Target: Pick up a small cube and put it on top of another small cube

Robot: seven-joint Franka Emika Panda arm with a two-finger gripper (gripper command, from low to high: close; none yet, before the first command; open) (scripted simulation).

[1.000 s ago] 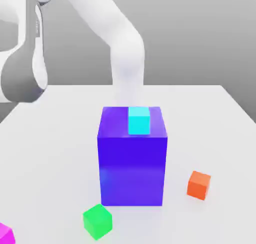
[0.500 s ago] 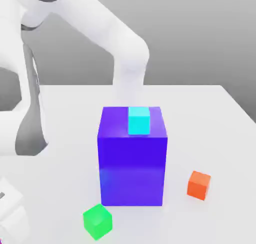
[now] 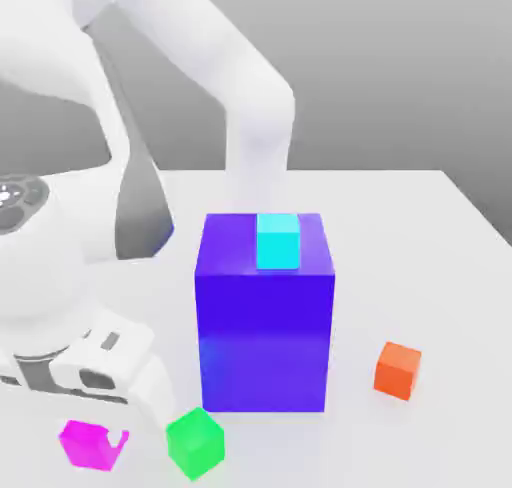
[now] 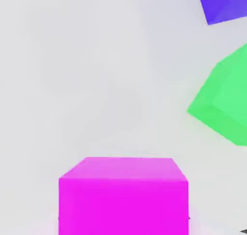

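The arm [image 3: 150, 66] is made of thick, rounded, glossy white tube segments joined by smooth elbows, with a dark grey band [image 3: 140, 211] at one joint. At the frame's left edge a white round cap [image 3: 15, 198] carries small dark dots. At lower left, the white blocky end effector [image 3: 95, 416] has grey recessed panels.

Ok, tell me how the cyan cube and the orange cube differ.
The cyan cube sits raised on top of the big blue-purple cube; the orange cube rests on the table, apart from it on the exterior view's right. Colour differs: cyan against orange. Both are small, plain and upright.
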